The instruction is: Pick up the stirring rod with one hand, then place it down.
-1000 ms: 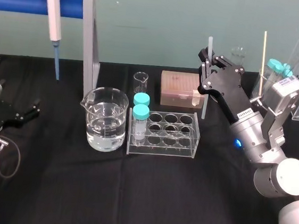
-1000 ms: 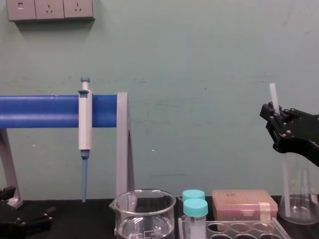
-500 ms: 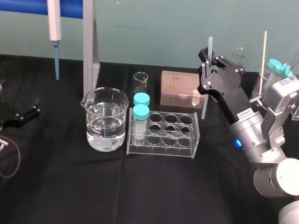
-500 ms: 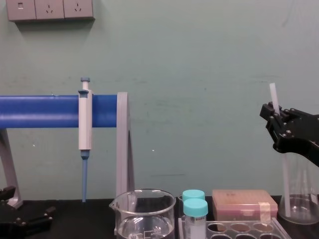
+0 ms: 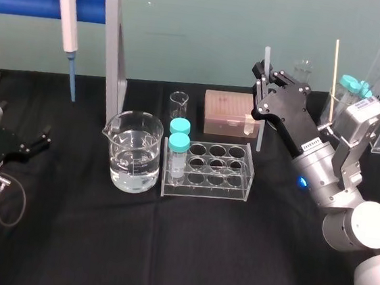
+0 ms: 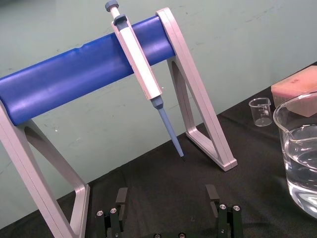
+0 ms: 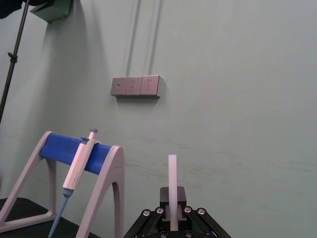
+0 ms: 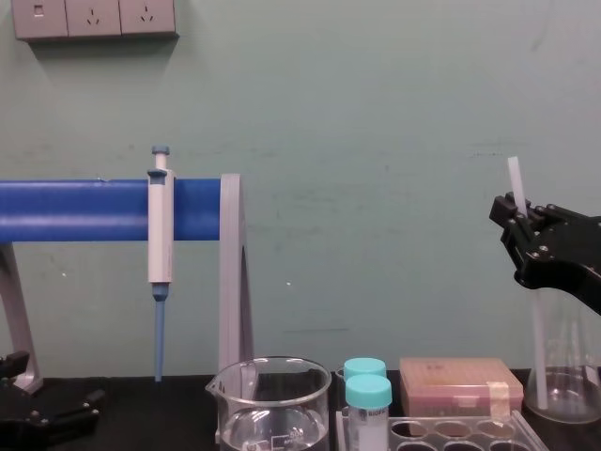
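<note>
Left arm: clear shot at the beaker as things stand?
Probably yes. The left end effector is open, low at the table's left, and the beaker stands to its right with bare cloth between them. The right end effector holds the rod upright, farther right.

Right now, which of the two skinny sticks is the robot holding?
The thicker, translucent-white stirring rod, held upright by the fingers of the right gripper. The thinner yellowish stick stands untouched, farther to the robot's right.

Translucent-white stirring rod (image 5: 260,135) upright (pencil-thin) in the right gripper (image 5: 265,74)
</note>
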Tool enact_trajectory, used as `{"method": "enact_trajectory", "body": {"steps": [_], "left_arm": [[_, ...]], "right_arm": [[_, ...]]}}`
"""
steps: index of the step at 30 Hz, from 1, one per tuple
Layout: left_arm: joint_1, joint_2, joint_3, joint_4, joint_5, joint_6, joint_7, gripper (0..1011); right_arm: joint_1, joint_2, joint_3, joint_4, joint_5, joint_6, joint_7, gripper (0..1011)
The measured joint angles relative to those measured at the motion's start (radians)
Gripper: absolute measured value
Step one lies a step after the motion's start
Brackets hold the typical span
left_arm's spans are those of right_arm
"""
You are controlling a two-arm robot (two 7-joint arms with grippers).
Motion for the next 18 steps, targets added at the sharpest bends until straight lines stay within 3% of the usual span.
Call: {"method": "enact_trajectory", "body": {"steps": [18], "left_arm": [[0.000, 0.000, 0.000, 0.000, 0.000, 0.000, 0.000, 1000]], "right_arm": [[0.000, 0.000, 0.000, 0.000, 0.000, 0.000, 0.000, 66]]}}
